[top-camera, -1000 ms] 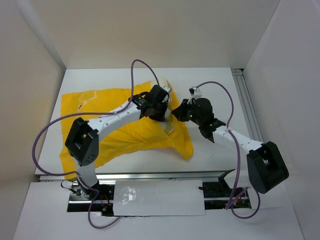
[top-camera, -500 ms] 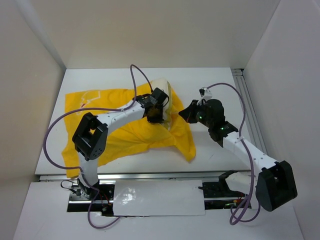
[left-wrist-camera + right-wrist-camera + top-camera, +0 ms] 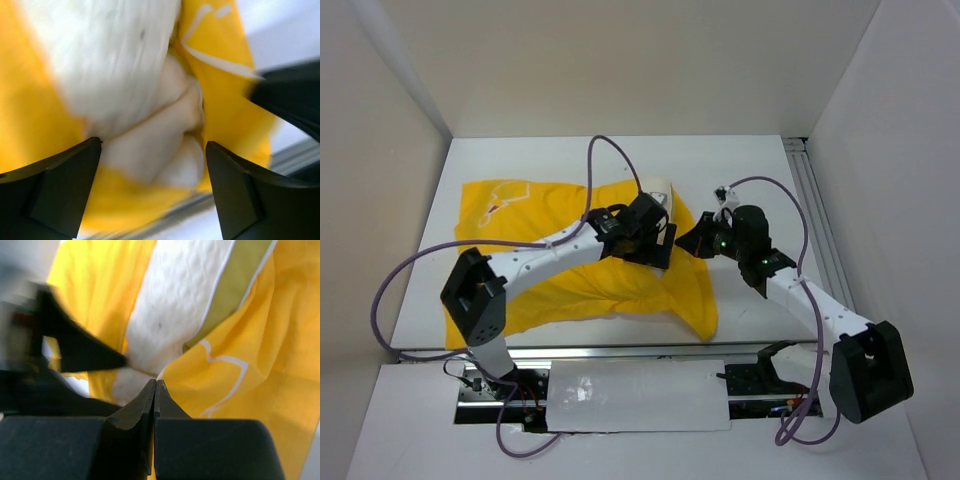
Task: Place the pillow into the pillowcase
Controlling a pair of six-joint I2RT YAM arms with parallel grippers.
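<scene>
Now, left gripper [image 3: 153, 145] wide over pillow [image 3: 100, 50], right gripper [image 3: 155, 383] pinching pillowcase [image 3: 240, 390] (yellow edge).

The left arm [image 3: 545, 255] and right arm [image 3: 815, 305] are white links with black joint housings, each trailing a purple cable [image 3: 604, 139]. The left gripper [image 3: 154, 142] has black wedge fingers [image 3: 55, 192].

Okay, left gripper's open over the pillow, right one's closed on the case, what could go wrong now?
1. With the left gripper open, nothing holds the pillow; its exposed end could slide out of the pillowcase.
2. The right gripper pinches only a thin fabric edge, which may slip free.
</scene>
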